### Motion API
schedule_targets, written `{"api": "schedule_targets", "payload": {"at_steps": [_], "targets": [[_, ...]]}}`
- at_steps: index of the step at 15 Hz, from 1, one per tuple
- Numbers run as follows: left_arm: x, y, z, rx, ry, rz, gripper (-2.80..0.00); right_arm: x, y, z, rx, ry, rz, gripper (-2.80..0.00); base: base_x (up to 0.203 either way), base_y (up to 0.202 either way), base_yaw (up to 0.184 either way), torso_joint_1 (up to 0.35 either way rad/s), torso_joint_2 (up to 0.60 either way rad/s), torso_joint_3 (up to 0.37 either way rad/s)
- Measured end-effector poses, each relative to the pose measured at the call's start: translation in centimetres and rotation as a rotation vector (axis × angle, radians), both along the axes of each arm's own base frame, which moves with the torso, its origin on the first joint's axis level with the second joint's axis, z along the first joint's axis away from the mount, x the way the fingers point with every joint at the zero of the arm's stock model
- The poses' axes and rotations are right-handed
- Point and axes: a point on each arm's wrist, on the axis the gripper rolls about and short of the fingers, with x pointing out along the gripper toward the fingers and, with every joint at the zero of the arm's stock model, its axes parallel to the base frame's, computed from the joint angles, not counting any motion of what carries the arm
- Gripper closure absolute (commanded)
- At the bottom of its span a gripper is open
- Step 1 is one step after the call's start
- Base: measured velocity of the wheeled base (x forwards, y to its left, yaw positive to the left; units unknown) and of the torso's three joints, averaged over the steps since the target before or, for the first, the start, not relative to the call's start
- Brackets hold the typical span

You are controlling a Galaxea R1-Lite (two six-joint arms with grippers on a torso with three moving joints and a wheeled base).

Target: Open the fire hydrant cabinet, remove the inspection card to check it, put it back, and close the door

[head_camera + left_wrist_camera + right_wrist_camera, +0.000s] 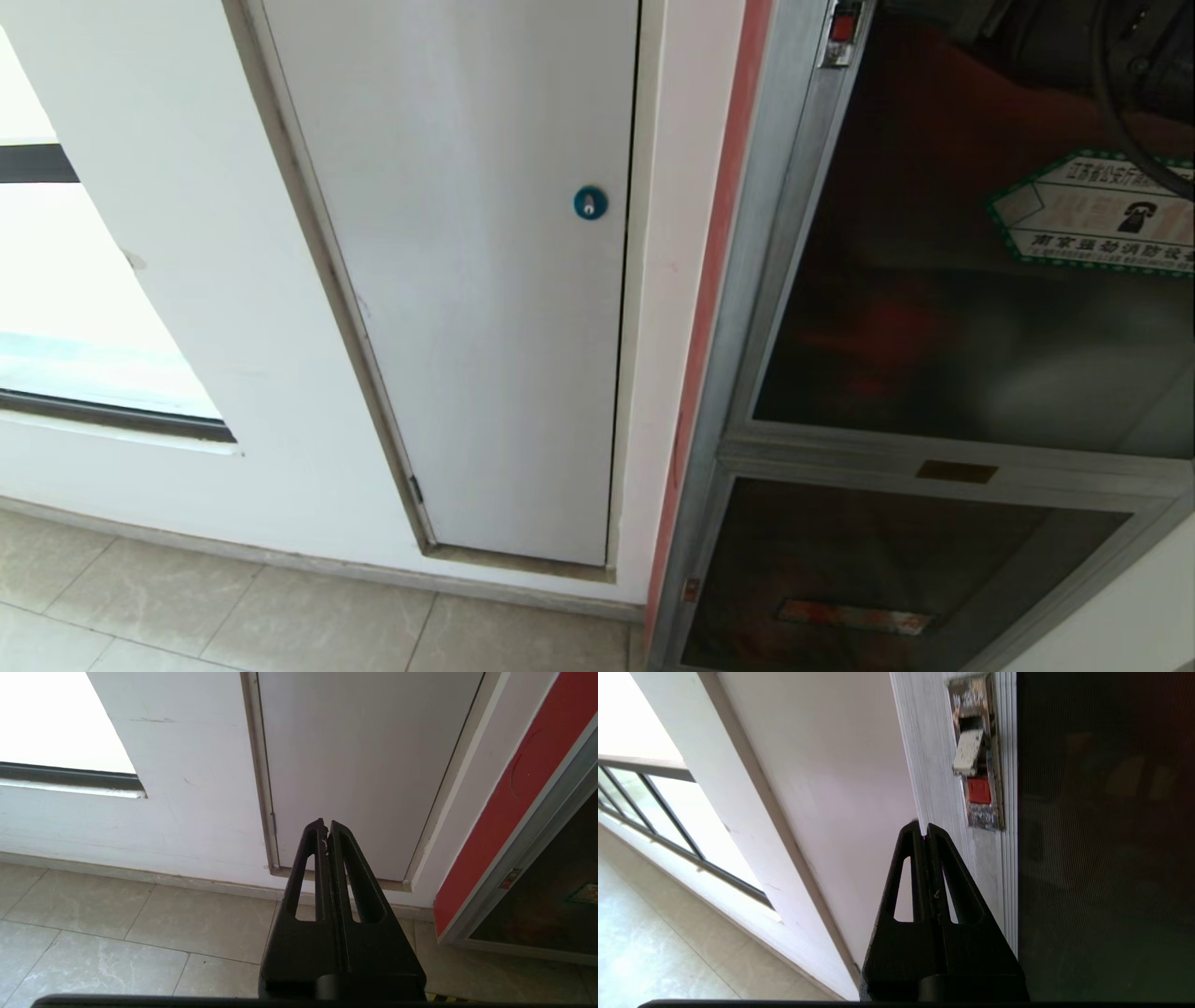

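Facing ribbed grey aluminium door (934,742) frame, black right gripper (924,830) (jaws pressed together, empty).

Lighting, my 3 views. Source: daylight through the window (56,308), blown out to plain white in my head view and left wrist view. White wall (215,280) and white panel (485,327): evenly lit, soft shadow along the panel's frame. Door (952,308) glass: dim, murky, with blurred red and pale reflections. Floor (117,933) tiles: mild sheen. My right end effector (924,833): a black silhouette, detail lost. Straight frame lines bow slightly toward my head view's edges.
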Motion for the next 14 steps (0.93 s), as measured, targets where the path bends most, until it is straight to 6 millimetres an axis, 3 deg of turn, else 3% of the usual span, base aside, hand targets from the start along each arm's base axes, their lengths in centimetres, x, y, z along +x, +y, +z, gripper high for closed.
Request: {"api": "schedule_targets", "payload": {"at_steps": [6,14], "targets": [[0.0,0.0,0.0,0.0,0.0,0.0,0.0,-0.6,-0.1,3.3,0.068,0.036,0.029,0.0,0.0,0.0,0.0,0.0,0.0,0.0],[0.0,0.0,0.0,0.0,0.0,0.0,0.0,1.9,0.6,2.4,0.05,0.096,0.02,0.0,0.0,0.0,0.0,0.0,0.0,0.0]]}}
